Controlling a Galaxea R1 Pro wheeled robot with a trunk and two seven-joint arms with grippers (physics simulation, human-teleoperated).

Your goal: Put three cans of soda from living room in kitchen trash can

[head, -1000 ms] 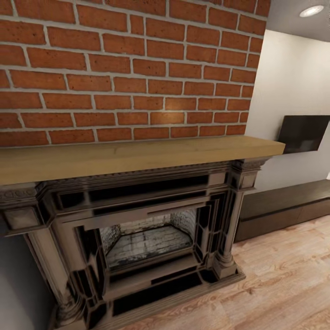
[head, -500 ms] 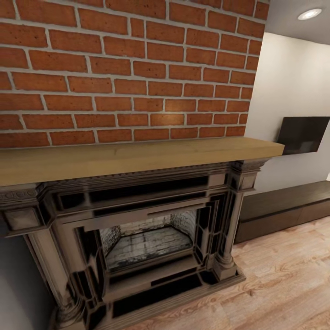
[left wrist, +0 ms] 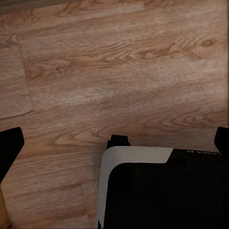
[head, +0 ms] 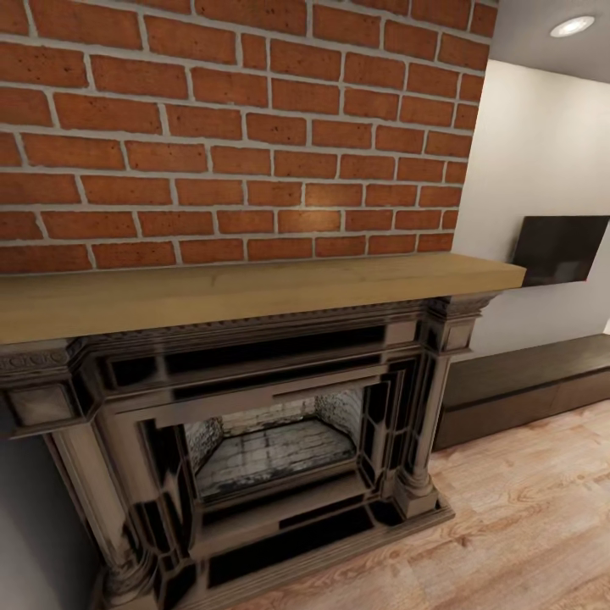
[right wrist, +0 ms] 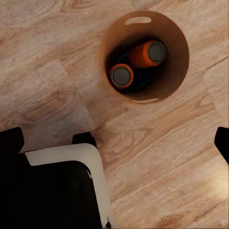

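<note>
The round copper-brown trash can (right wrist: 143, 55) sits on the wood plank floor (right wrist: 157, 143) at 12 o'clock in the right wrist view, holding two smooth orange soda cans (right wrist: 136, 64), both claws spread wide and empty, the rough brick fireplace (head: 237, 135) unmoved.

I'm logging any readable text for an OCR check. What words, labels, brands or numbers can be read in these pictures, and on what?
No text can be read.
Robot base: a faint light mark near its top edge, too small and blurred to read.
Orange soda cans in the copper-brown bin: no label is legible from above.
TV: dark screen, no text.
Brick chimney and fireplace: no signs.
</note>
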